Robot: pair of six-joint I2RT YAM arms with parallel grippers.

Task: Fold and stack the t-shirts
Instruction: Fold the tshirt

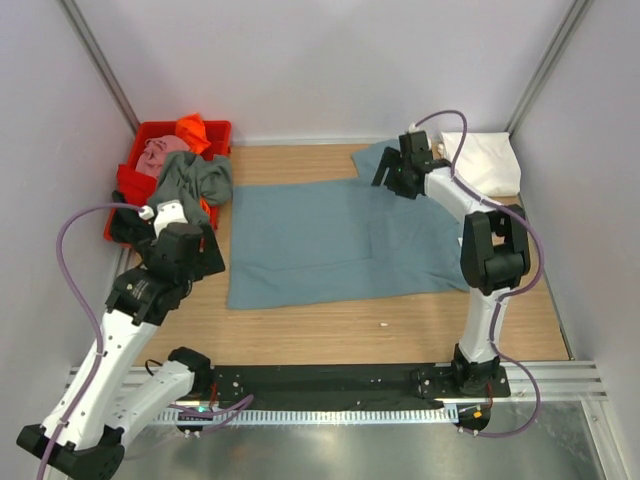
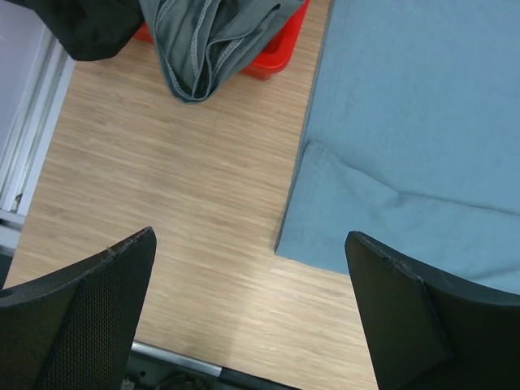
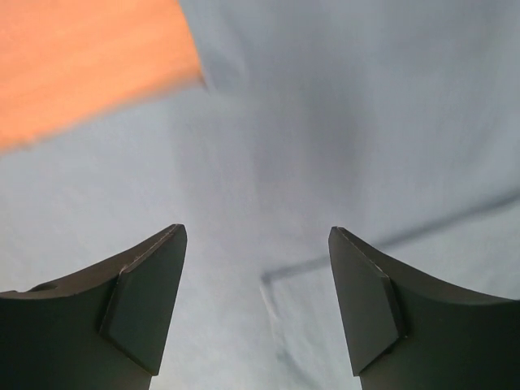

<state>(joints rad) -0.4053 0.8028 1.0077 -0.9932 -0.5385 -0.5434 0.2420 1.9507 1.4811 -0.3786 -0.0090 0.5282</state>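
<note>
Teal-blue shirt [image 1: 330, 240] spread across the middle of the table [image 1: 320, 325]; likely soft, light and limp, best pinched at a hem corner. Left gripper [image 2: 250, 244] and right gripper [image 3: 257, 236] both spread, empty.

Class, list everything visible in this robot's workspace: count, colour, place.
teal-blue t-shirt: one, teal-blue, spread flat mid-table
grey-green t-shirt: one, grey-green, draped over the tub's rim
pink t-shirt: one, pink, in the tub
orange t-shirt: one, orange, in the tub
white t-shirt: one, white, far right corner
tub: one, red, far left corner
table: one, light wood, beneath all
left end effector: one, black, open, above table
right end effector: one, black, open, above teal-blue t-shirt
</note>
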